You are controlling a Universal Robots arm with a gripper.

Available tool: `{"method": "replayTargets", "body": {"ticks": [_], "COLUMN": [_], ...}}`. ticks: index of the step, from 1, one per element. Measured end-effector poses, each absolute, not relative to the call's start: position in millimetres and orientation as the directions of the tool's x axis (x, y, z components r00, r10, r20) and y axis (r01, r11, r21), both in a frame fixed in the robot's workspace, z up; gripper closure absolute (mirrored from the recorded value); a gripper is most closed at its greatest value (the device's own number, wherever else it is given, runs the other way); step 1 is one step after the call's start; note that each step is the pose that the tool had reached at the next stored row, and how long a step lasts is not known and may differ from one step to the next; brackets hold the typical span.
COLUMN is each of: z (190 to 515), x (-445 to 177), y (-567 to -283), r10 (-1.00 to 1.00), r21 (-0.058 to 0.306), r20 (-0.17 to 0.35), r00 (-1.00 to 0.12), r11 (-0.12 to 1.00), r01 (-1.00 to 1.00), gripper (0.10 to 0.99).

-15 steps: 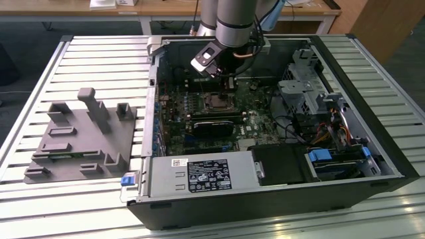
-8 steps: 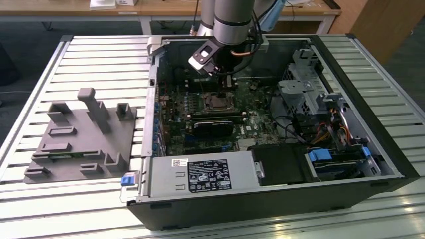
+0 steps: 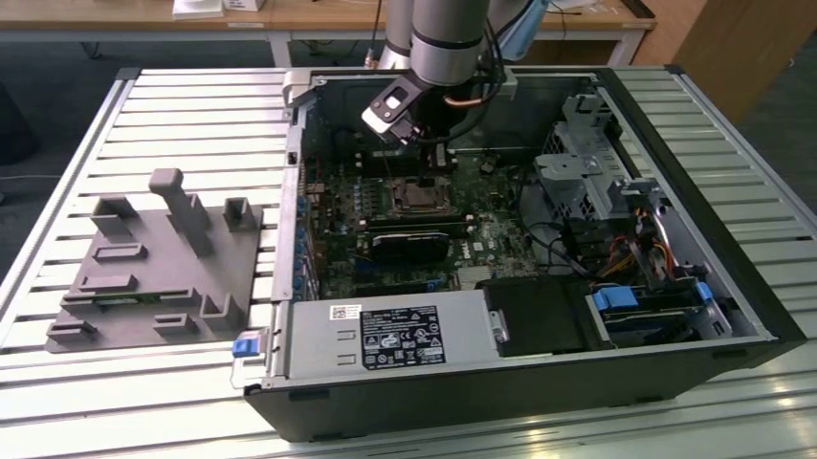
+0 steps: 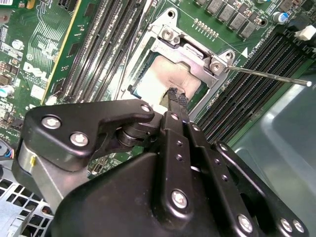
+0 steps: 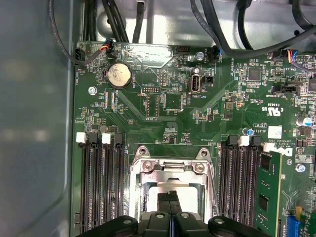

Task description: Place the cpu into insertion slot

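On the exterior view's left, a grey plastic fixture (image 3: 153, 258) with upright posts stands on the slatted metal table (image 3: 77, 124), just beside the open computer case (image 3: 511, 406). At the near left corner of the case sits the power supply (image 3: 383, 339), its label facing up.

The robot arm (image 3: 447, 38) comes down from the far side into the case, over the middle of the green motherboard (image 3: 479, 249). Its gripper (image 3: 430, 167) hangs directly above the insertion slot (image 3: 419, 196), which lies just far of a black card (image 3: 408, 241).

In both wrist views the cpu (image 4: 158, 76) (image 5: 190, 193) lies flat inside the insertion slot (image 4: 192, 49) (image 5: 170, 168), its pale metal face up and framed by the slot's metal bracket. The gripper (image 4: 175, 96) (image 5: 170, 196) has its two thin fingers pressed together with no gap between them, the tips over the middle of the cpu's face; whether they touch it I cannot tell. A thin metal lever rod (image 4: 266, 76) sticks out from one corner of the bracket. Rows of black memory slots (image 5: 101, 187) run along both sides of the slot, and a coin battery (image 5: 119, 75) sits on the board beyond them.

On the exterior view's right, a grey drive cage (image 3: 575, 177) fills the far right of the case, with blue-tabbed bays (image 3: 632, 301) nearer.
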State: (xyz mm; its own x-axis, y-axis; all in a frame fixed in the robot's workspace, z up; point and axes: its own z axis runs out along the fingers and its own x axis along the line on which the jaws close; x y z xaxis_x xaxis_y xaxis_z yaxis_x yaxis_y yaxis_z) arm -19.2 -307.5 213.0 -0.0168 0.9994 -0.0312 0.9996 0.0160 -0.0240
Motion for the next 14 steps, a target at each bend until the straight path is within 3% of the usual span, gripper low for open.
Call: {"method": "replayTargets", "body": {"ticks": [14], "z": [214.9], "x": [-23.0], "y": [-307.5], "r10": [0.999], "r21": [-0.022], "r20": [-0.031], "r00": [-0.017], "r11": [0.016], "r01": [1.000], "gripper": [0.980]}}
